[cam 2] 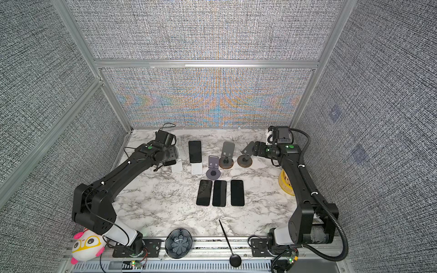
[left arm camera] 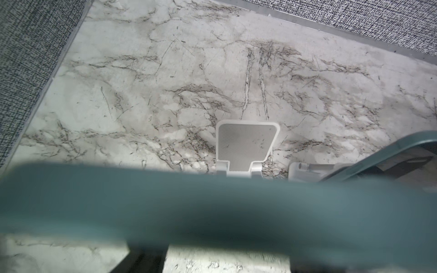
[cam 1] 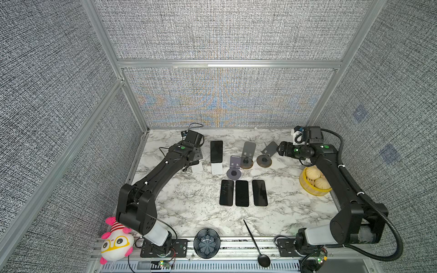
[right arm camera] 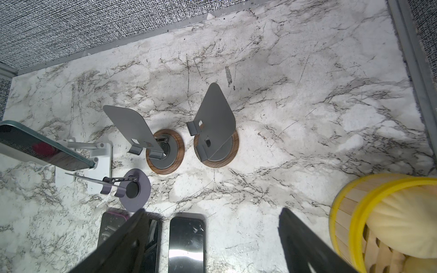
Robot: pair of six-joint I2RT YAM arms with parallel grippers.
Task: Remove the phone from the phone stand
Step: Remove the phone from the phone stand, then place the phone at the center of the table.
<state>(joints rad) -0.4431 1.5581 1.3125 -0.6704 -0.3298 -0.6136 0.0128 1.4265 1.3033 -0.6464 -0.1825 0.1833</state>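
Observation:
A teal-edged phone (left arm camera: 212,208) lies as a blurred band straight across the left wrist view, and my left gripper (cam 1: 195,161) is shut on it at the far left of the table. Past it stands a white phone stand (left arm camera: 246,146) with its back plate bare. I cannot tell whether the phone touches the stand. A second phone (cam 1: 216,151) leans on another white stand (cam 1: 217,169) next to it. My right gripper (right arm camera: 212,236) hangs open at the far right, with nothing between its fingers (right arm camera: 127,236).
Three dark phones (cam 1: 242,192) lie flat side by side mid-table. Two grey stands on wooden bases (cam 1: 247,156) (cam 1: 264,157) and a purple stand (cam 1: 234,169) are bare. A yellow basket of buns (cam 1: 314,182) sits right. Plush toy (cam 1: 115,241), dark bowl (cam 1: 207,243) and black spoon (cam 1: 256,243) line the front.

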